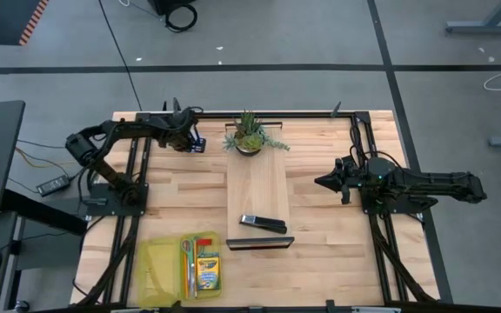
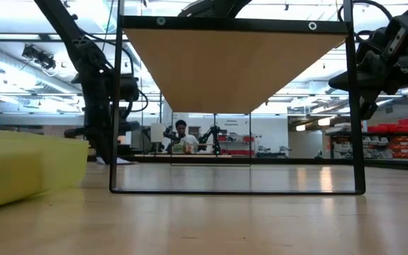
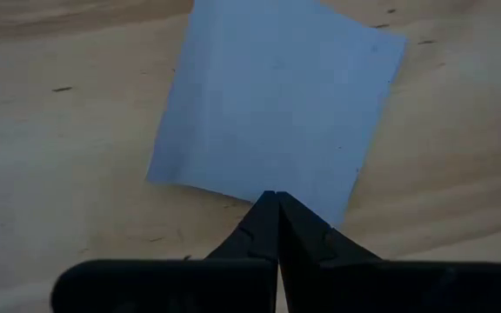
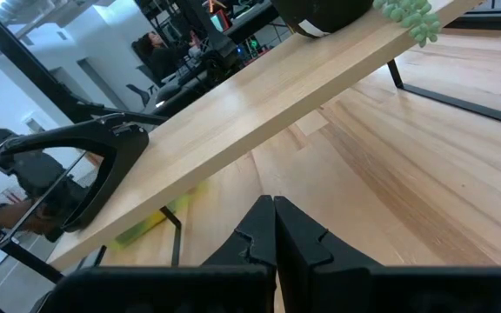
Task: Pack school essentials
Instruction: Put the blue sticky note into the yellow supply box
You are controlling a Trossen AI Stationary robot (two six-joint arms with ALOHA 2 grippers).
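The pale blue-white note pad (image 3: 277, 104) lies flat on the wooden table near its far left part; in the high view only a blue bit (image 1: 197, 145) shows beside my left gripper (image 1: 187, 139). That gripper (image 3: 273, 196) is shut, with its tips at the pad's edge. The yellow-green crayon box (image 1: 207, 271), the green-handled scissors (image 1: 187, 259) and an orange pen (image 1: 203, 241) lie in a yellow tray (image 1: 155, 269) at the near left. My right gripper (image 1: 322, 183) (image 4: 274, 202) is shut and hangs above bare table at the right. I cannot pick out the pencil or the eraser. My left gripper has its shut fingertips (image 3: 268, 209) at the note pad's edge (image 3: 259, 189), coming from above. Whether they touch the pad or hover just over it, I cannot tell. The pad lies flat on the table.
A raised wooden board (image 1: 257, 187) on a black frame (image 2: 236, 190) stands mid-table and carries a small potted plant (image 1: 249, 135) at its far end and a black stapler-like object (image 1: 263, 223). A black bar (image 1: 259, 243) lies at its near end. A person (image 2: 181, 138) is in the room beyond.
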